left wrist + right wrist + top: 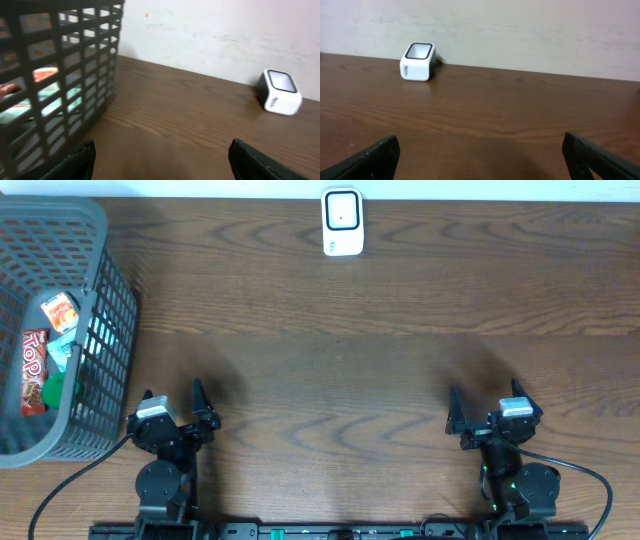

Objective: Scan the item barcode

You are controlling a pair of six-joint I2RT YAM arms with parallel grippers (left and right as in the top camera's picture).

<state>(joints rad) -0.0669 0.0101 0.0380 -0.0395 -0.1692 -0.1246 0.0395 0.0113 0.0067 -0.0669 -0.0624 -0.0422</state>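
Left gripper [172, 398]: jaws spread wide, holds nothing; raised well above table at near edge, just beside right wall of basket.
Right gripper [487, 406]: jaws fully apart, holds nothing; sits at near edge on right side, well apart from basket and scanner.
Grey plastic lattice basket [112, 330]: stands upright at left edge of table; fills left part of left wrist view.
Items to scan: all lie inside basket, in neither gripper.
Red "ToP" snack wrapper [33, 370]: lies flat on basket floor, label up, long side running near-to-far.
Small orange packet [60, 310]: lies just beyond red wrapper toward far side, slightly tilted.
Pale teal packet [62, 345]: sits between orange packet and green item, partly hidden by basket rim.
Green rounded item [55, 388]: rests by right wall inside basket; cannot tell what it is.
Barcodes: too small to make out on any item.
White box-shaped scanner with dark window [342, 222]: stands at far edge of table near centre, close to pale wall [520, 30]; window faces up; well apart from basket and both grippers.
Dark brown wood-grain table [330, 380]: carries basket, scanner and both arm bases.
Wrist views: scanner shows right of centre from left wrist, left of centre from right wrist.
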